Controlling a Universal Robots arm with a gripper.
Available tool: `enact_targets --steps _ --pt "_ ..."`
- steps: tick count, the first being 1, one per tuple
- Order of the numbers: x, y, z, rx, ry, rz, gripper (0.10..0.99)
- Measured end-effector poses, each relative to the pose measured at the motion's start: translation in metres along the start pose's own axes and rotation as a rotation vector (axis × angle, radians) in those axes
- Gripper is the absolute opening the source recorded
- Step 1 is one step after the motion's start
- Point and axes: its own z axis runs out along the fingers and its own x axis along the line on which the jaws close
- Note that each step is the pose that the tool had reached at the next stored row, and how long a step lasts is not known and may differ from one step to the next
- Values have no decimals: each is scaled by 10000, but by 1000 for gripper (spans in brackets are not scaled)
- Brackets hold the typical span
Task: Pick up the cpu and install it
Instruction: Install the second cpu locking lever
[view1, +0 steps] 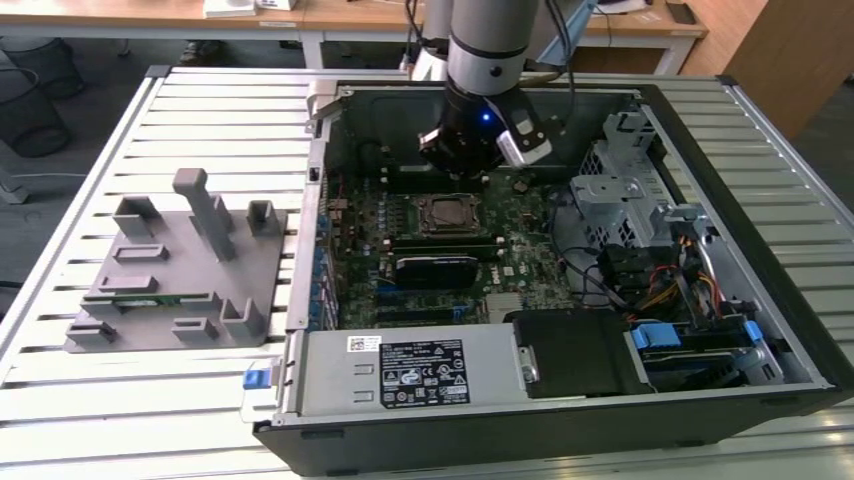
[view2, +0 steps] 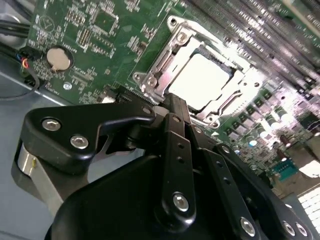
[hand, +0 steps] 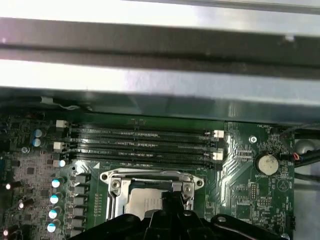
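Fingers (view2: 172, 107) seemingly over seated cpu (view2: 202, 80)

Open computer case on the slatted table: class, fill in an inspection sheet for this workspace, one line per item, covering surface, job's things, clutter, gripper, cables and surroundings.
Surface: slatted metal table carrying an open computer case.
Job's things: cpu lies inside the socket frame on the motherboard; frame open over it.
Clutter: grey fixture block on the exterior view's left, with a green memory stick in it.
Gripper: gripper hovers just beside the socket; fingers shut, holding nothing.
Cables: coloured wire bundle at the case's exterior-view right.
Surroundings: desks behind; waste bin on the floor.
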Motion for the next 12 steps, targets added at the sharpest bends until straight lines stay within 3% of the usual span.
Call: enact_targets --steps 1,4,7,12 --pt "4 -76 -6 1 1 1 106" --pt "7 -143 -11 0 0 1 106" --pt "8 -159 -25 4 2 2 106" --pt "7 -152 -145 1 0 1 106"
